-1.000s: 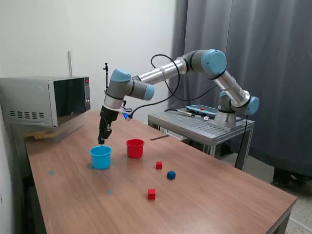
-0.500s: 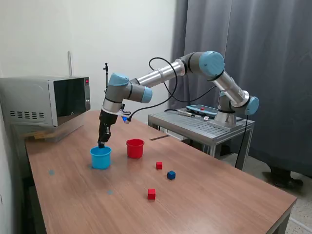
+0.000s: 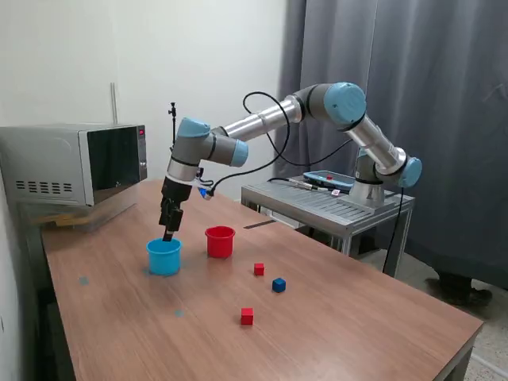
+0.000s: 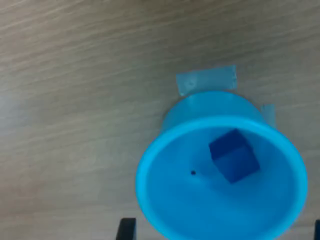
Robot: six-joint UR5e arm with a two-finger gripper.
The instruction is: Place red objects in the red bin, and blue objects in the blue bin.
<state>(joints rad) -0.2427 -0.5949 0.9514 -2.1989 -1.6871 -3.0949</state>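
My gripper [image 3: 167, 232] hangs just above the light blue bin [image 3: 164, 255], open, with nothing between its fingers. In the wrist view the blue bin [image 4: 220, 235] sits at the lower right. A dark blue cube [image 4: 234, 155] lies inside it, and the dark fingertips [image 4: 127, 229] show far apart at the picture's edge. The red bin [image 3: 220, 241] stands beside the blue one, toward the exterior view's right. Loose on the table are a red cube [image 3: 259, 269], a blue cube [image 3: 279, 285] and a second red cube [image 3: 247, 316] nearer the front.
A microwave [image 3: 75, 163] sits at the table's back corner on the exterior view's left. A metal stand [image 3: 333, 202] carrying the arm's base stands behind the table on the right. Strips of tape [image 4: 206, 81] lie on the wood by the blue bin.
The gripper came down a little closer to the blue bin's rim and then lifted very slightly. The cubes and the bins on the table stayed put.
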